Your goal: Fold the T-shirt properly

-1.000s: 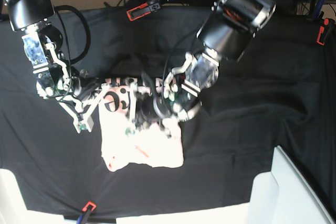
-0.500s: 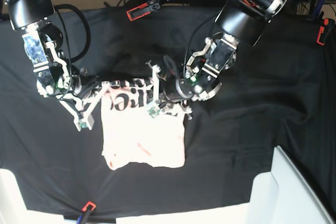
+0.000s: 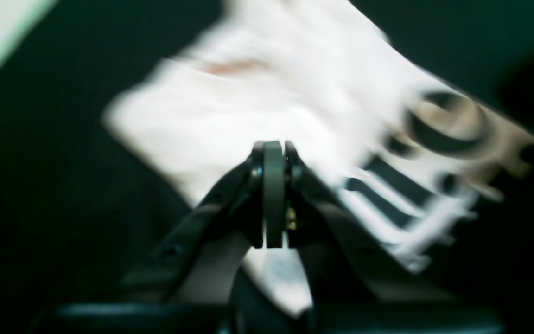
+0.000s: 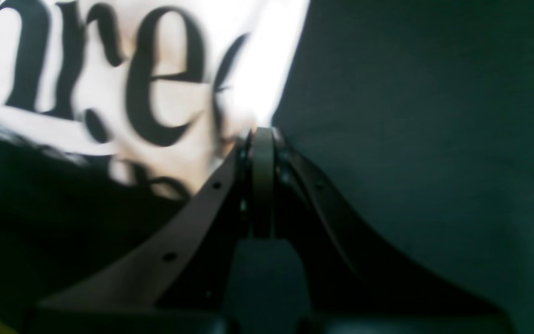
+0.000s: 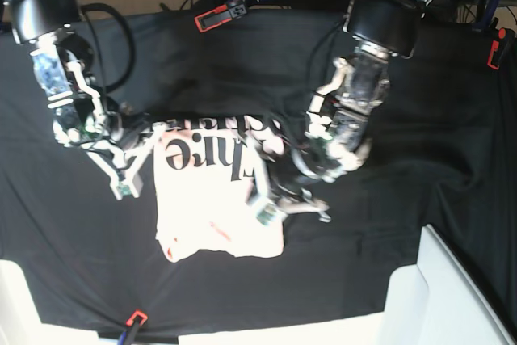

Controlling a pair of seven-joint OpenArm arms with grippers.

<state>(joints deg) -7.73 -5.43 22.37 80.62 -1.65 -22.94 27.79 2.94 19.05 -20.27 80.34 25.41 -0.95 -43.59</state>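
On bench point(image 5: 420, 119), base view: T-shirt point(image 5: 218, 208) lies mid-cloth, lettered band at top edge.
Left wrist view: left fingers point(image 3: 274, 153) pressed together, holding nothing, above shirt.
Right wrist view: right fingers point(image 4: 262, 139) together at shirt edge; fabric grip unclear.
Advice: smooth flat before next fold.

Left arm: enters from the upper right of the base view, upper link near the top edge, forearm angled down and inward.
Left gripper point(image 5: 275, 204): low at the centre of the base view, fingers pressed flat together in its wrist view, nothing between them.
Right arm: comes down the left side of the base view, wrist bent inward.
Right gripper point(image 5: 129, 179): points down and inward, fingers point(image 4: 262, 153) closed edge to edge with no gap.
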